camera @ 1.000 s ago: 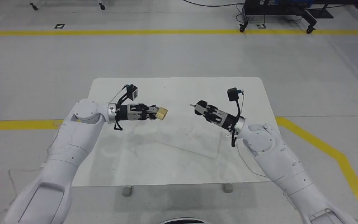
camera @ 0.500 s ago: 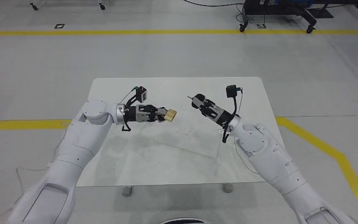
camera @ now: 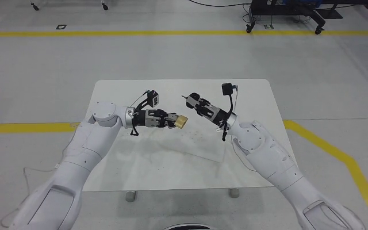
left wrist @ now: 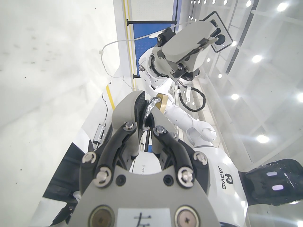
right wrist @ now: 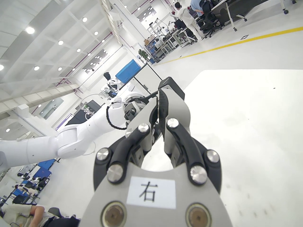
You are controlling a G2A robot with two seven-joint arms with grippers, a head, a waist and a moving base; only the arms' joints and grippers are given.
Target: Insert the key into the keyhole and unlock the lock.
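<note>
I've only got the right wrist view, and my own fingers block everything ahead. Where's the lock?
Observer: In the top view, the left gripper holds the lock over the table, just nearer the robot than your right gripper.
Operator: How is it gripped?
Observer: In the left wrist view, the fingers pinch the shackle, and the brass body sticks out beyond them.
Operator: Is the key in yet?
Observer: No. In the top view, the tip of the key is apart from the lock.
</note>
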